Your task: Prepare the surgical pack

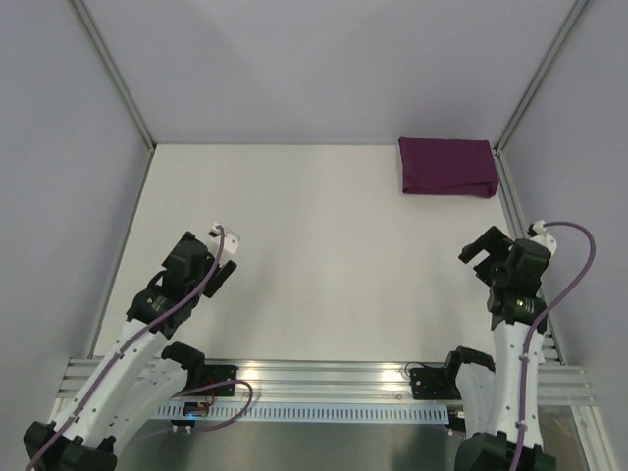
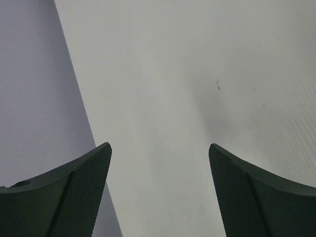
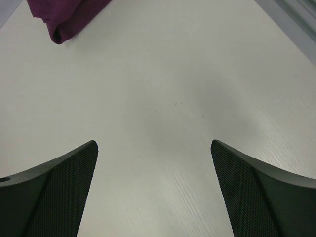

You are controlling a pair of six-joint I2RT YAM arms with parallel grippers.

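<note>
A folded deep-purple cloth (image 1: pixel 447 167) lies at the far right corner of the white table (image 1: pixel 324 255). Its near corner shows at the top left of the right wrist view (image 3: pixel 64 17). My left gripper (image 1: pixel 224 257) is open and empty above the table's left side, fingers wide apart in its wrist view (image 2: pixel 160 148). My right gripper (image 1: pixel 481 250) is open and empty on the right, nearer than the cloth (image 3: pixel 154 145). The steel tray, instruments, gauze pads and clear packets are out of view.
Grey enclosure walls with metal posts (image 1: pixel 113 74) surround the table. An aluminium rail (image 1: pixel 324 378) runs along the near edge by the arm bases. The left wall meets the table edge in the left wrist view (image 2: pixel 74 84).
</note>
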